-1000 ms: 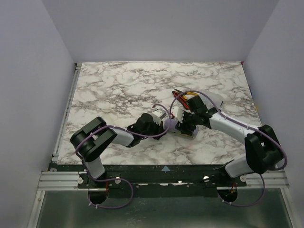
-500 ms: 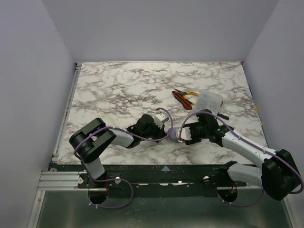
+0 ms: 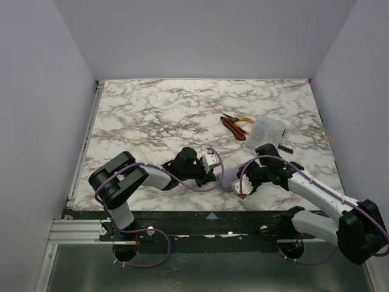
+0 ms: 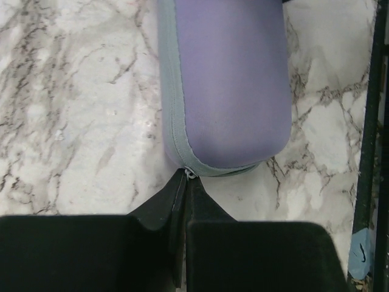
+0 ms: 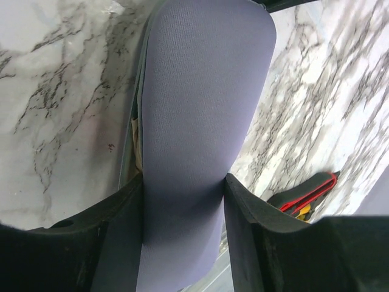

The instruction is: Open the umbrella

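The left gripper (image 4: 185,182) has its two fingers pressed together at the rounded end of the lavender case (image 4: 228,85), and the small metal zipper pull (image 4: 189,173) sits right at their tips, apparently pinched between them. The case lies flat on the counter (image 3: 152,109), close to the near edge and a little right of the middle, with the grey zipper seam running up its left side in the left wrist view.

At the other end, the right gripper (image 5: 182,201) is clamped across the body of the case, one dark finger (image 5: 118,207) touching each flank. The umbrella (image 5: 137,131) is not out yet. All that shows of it is a thin tan sliver in the gap where the seam has parted, so it is inside the case. Further back, toward the right edge, lie the red-handled pliers (image 3: 233,125) and a clear packet (image 3: 267,129), well apart from the work.

The main risks, as I judge them:
- The pull is tiny and could slip out of the left fingertips if the tug comes at an angle to the seam.
- The smooth case could twist or slide in the right grip.
- The slider could snag on the tan fabric at the gap.
- Sitting so near the edge, the case could be dragged off the counter.
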`<state>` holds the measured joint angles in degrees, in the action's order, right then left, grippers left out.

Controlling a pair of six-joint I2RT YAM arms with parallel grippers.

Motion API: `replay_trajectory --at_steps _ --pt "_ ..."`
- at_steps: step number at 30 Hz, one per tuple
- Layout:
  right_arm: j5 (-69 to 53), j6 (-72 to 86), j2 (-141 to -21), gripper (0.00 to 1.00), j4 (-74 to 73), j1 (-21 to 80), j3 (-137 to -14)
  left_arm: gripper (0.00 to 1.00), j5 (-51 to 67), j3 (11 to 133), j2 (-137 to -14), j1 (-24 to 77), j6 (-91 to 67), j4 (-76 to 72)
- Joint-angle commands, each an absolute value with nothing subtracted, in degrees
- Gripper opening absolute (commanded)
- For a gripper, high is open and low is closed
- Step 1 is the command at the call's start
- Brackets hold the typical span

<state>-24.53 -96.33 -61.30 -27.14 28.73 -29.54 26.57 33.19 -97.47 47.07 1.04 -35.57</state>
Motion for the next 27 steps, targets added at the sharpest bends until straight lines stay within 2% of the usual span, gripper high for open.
replay_trajectory --at_steps 1,11,21,27 --pt "-35.1 -110.2 -62.5 0.40 -42.7 29.6 -29.4 0.00 30.2 32.4 -95.6 48.0 9.0 -37.8" --pt "-40.7 -125.1 -63.8 0.38 -48.7 29.6 -29.9 0.00 33.3 32.6 -96.9 49.3 16.1 -38.5" --pt "-42.4 -131.8 -64.0 0.36 -50.8 29.6 -29.1 0.00 32.0 37.7 -99.0 47.9 18.7 -36.9" --pt "-41.1 -131.4 -62.8 0.32 -52.8 29.6 -29.2 0.00 33.1 34.9 -95.5 45.5 20.2 -34.8"
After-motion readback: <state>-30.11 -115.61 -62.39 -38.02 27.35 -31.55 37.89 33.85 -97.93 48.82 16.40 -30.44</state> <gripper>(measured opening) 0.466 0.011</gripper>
